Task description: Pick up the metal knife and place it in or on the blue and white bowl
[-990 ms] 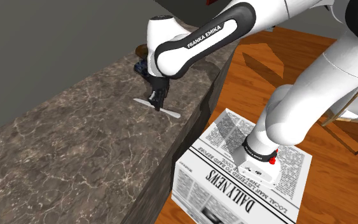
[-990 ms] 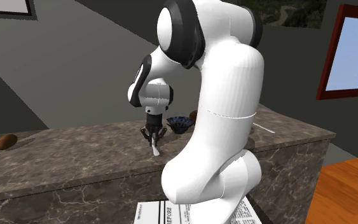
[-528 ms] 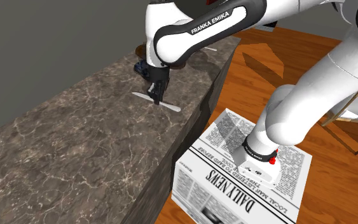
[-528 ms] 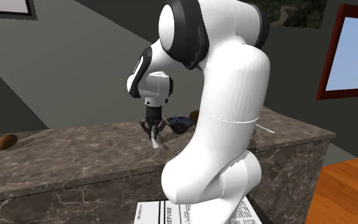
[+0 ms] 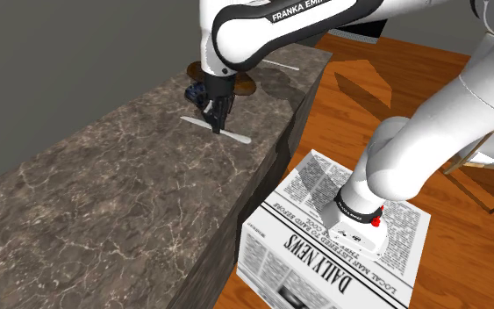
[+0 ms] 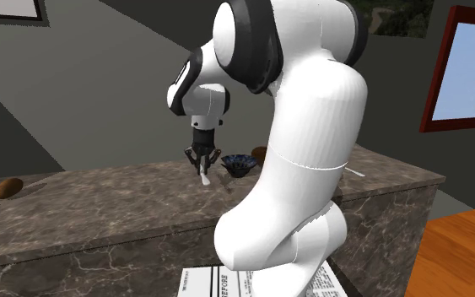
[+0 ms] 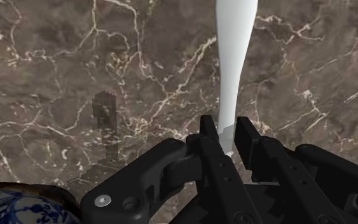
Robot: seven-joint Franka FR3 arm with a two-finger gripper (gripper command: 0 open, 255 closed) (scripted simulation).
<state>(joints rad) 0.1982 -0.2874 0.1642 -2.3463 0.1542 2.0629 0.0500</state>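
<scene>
My gripper (image 7: 227, 132) is clamped on the knife (image 7: 236, 57) near its middle, a part jutting out on each side. Blue-and-white bowl (image 7: 9, 205) sits close beside me. Risk: the knife pivots or slips before reaching it.

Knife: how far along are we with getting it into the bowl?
Done: the grasp. The gripper is shut on the white knife, which seems lifted just off the marble counter. In hand: the carry; the knife hangs short of the blue and white bowl, which stands beside the gripper. Left: move over the bowl, lower and release.
</scene>
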